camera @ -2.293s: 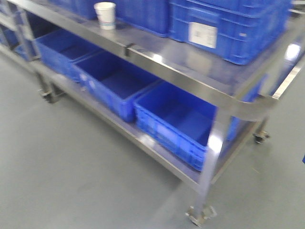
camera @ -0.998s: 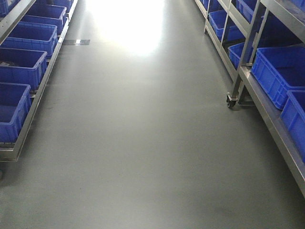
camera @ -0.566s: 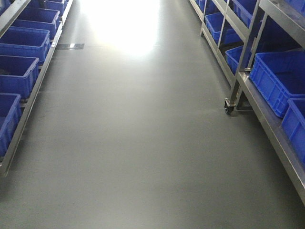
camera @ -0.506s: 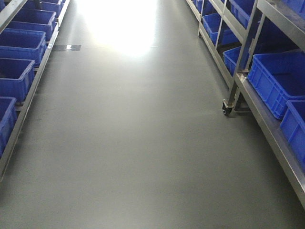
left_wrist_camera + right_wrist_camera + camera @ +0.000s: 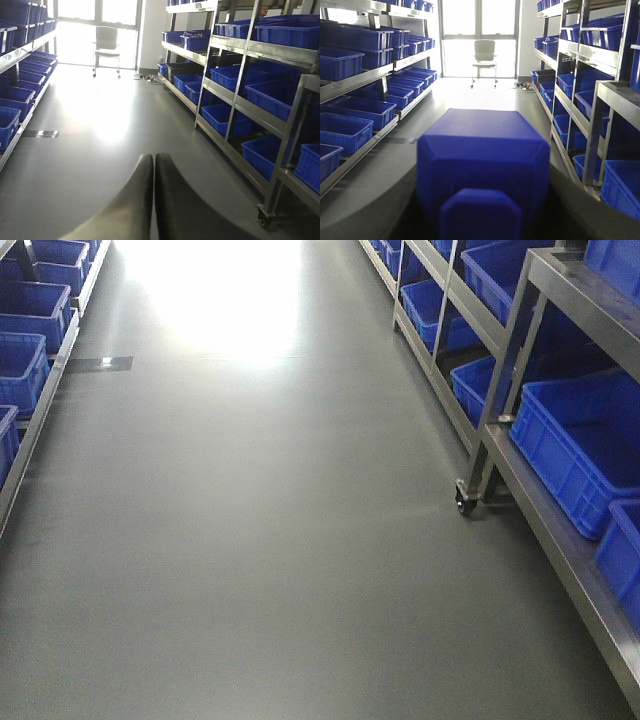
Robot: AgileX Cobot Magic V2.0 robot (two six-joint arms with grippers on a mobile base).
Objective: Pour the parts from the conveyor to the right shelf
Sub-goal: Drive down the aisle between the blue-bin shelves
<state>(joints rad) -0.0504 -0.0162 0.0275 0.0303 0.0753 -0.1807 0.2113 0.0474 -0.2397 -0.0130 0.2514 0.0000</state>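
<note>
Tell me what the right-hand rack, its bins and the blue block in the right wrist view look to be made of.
Right-hand rack: probably stainless steel with a brushed finish. It is silvery with soft reflections.
Bins: likely moulded plastic, fairly glossy. They are a uniform blue with a sheen on the rims.
Blue block: seemingly plastic, smooth and semi-matte. It has an even colour and bevelled edges, though it is blurred.
</note>
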